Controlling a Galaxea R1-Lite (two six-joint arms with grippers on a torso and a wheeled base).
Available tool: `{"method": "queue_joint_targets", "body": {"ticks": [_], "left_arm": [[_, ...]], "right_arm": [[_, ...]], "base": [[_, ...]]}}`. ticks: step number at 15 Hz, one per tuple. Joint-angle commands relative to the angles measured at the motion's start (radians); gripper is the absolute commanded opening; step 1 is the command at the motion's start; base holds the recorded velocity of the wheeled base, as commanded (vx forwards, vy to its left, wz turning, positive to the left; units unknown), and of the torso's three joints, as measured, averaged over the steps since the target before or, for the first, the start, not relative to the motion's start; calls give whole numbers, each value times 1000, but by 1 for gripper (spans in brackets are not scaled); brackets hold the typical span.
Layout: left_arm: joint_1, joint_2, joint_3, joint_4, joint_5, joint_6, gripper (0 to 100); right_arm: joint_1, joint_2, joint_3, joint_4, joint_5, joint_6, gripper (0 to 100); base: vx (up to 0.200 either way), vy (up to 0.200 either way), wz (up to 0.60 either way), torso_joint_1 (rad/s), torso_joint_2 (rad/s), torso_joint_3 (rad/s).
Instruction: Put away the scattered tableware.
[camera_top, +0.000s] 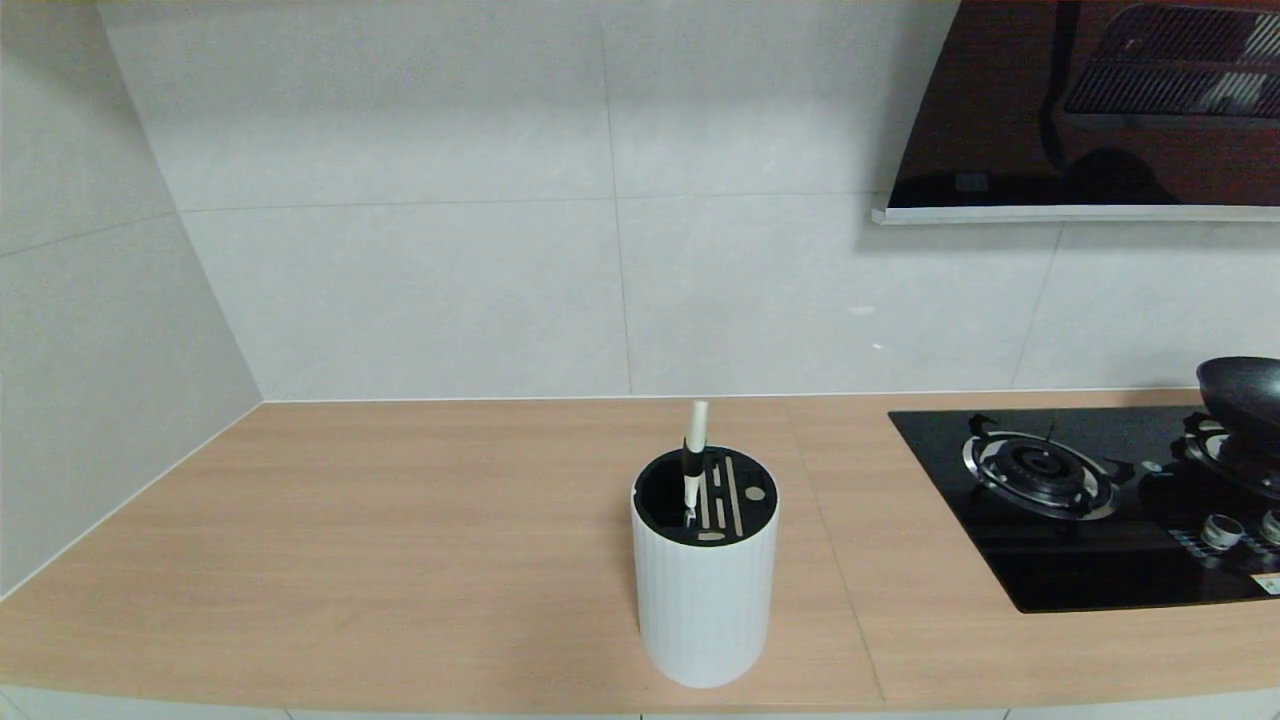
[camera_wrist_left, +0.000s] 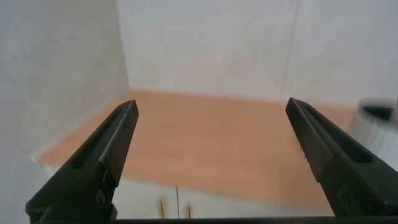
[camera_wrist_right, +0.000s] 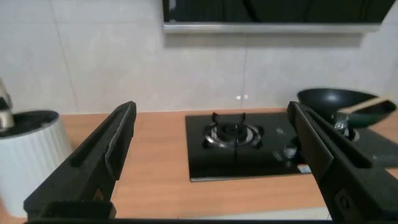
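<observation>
Utensil (camera_top: 693, 448) stands handle-up in the white holder (camera_top: 705, 600), stored as intended; left gripper (camera_wrist_left: 211, 107) and right gripper (camera_wrist_right: 211, 107) both gape empty, held back off the counter (camera_top: 400, 520)

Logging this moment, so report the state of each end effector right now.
Left end effector: open, holding nothing.
Right end effector: open, holding nothing.
</observation>
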Motion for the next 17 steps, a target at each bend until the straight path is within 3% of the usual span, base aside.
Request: {"method": "queue_joint_targets", "body": {"ticks": [1, 3, 4, 5, 6, 9, 17], "left_arm": [[7, -18, 181, -116, -57, -2, 100], [7, -18, 321, -252, -104, -6, 100], [7, -18, 331, -263, -106, -12, 100], [7, -18, 331, -261, -113, -32, 100], [8, -19, 331, -243, -116, -50, 100], [7, -7, 331, -217, -166, -19, 100], [8, -18, 331, -214, -164, -27, 100]], "right_arm": [[0, -9, 148, -109, 52, 0, 100], [0, -9, 231, -155, 93, 3, 100], [0, -9, 231, -142, 95, 11, 100], [0, -9, 231, -120, 96, 37, 100], [0, -9, 231, -14, 96, 45, 100], [0, -9, 231, -27, 129, 38, 100], [0, -9, 231, -27, 132, 43, 100]], "base": [[0, 0, 0, 0, 0, 0], [0, 0, 0, 0, 0, 0], [0, 0, 0, 0, 0, 0], [0, 0, 0, 0, 0, 0], [0, 0, 0, 0, 0, 0], [0, 0, 0, 0, 0, 0], [0, 0, 0, 0, 0, 0]]}}
